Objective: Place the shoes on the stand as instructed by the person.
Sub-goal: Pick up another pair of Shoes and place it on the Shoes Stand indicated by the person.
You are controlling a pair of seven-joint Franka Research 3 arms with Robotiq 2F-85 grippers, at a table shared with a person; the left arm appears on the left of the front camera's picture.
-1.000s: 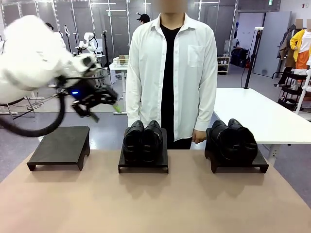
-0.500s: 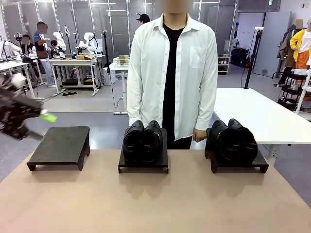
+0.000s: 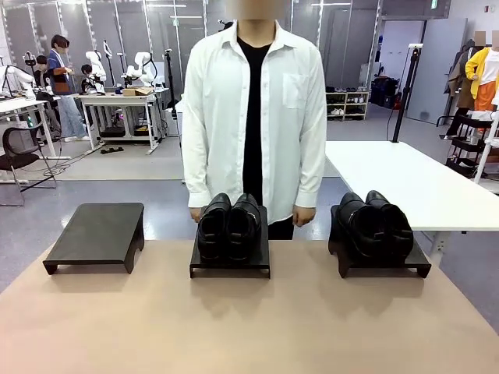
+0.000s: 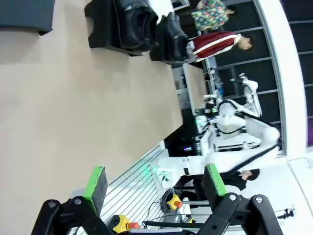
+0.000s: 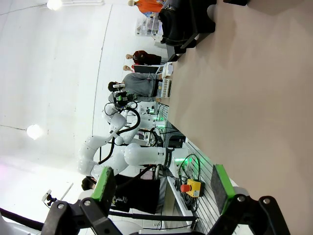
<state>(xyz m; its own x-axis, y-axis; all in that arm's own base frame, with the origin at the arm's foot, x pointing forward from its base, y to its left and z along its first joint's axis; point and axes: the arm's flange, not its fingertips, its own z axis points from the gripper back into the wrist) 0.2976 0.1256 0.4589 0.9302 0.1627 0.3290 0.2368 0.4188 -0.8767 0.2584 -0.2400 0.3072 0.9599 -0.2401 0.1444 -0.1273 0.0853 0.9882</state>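
Three black stands sit on the bench [image 3: 234, 327]: the left stand [image 3: 97, 234] bare, the middle stand [image 3: 230, 261] carrying one pair of shoes [image 3: 228, 226], the right stand [image 3: 382, 257] carrying the other pair [image 3: 373, 224]. Behind the middle stand is the person [image 3: 253, 117], hands low. Wrist views add the left end effector [image 4: 155, 183] and right end effector [image 5: 161, 188], both spread wide, gripping nothing; the dark shapes at their top edges are probably the shoes.
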